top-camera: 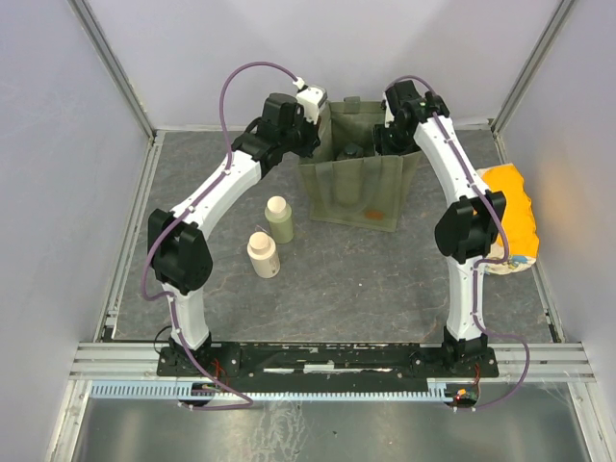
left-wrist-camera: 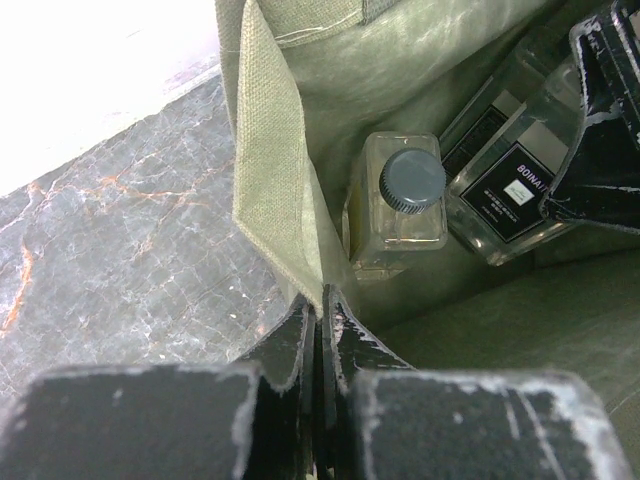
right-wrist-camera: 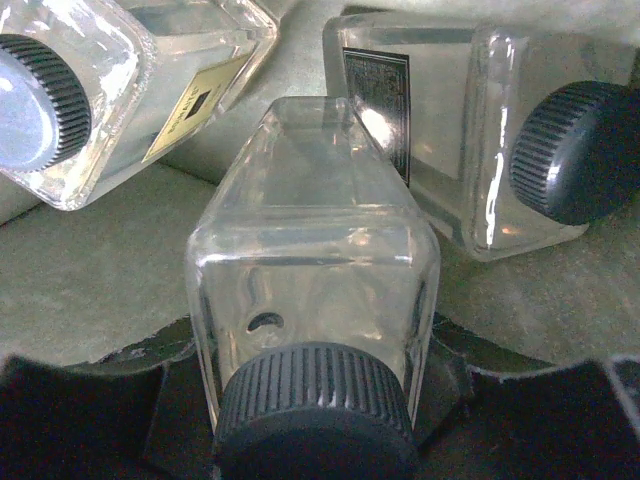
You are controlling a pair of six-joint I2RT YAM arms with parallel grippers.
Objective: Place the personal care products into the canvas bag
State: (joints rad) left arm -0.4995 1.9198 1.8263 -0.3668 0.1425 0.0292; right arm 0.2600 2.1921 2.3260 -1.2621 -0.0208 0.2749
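Note:
The olive canvas bag [top-camera: 351,188] stands open at the back of the table. My left gripper [top-camera: 310,135] is shut on the bag's left rim; the left wrist view shows its fingers [left-wrist-camera: 345,340] pinching the fabric edge [left-wrist-camera: 270,170]. My right gripper [top-camera: 395,135] is inside the bag, shut on a clear square bottle [right-wrist-camera: 315,230] with a dark cap. Two more clear bottles [right-wrist-camera: 100,90] [right-wrist-camera: 480,130] lie on the bag's floor. The olive-green bottle [top-camera: 280,220] and the cream bottle [top-camera: 262,255] stand on the table left of the bag.
An orange and cream soft packet [top-camera: 510,217] lies at the right edge, beside the right arm's elbow. Grey walls enclose the dark stone tabletop [top-camera: 366,279].

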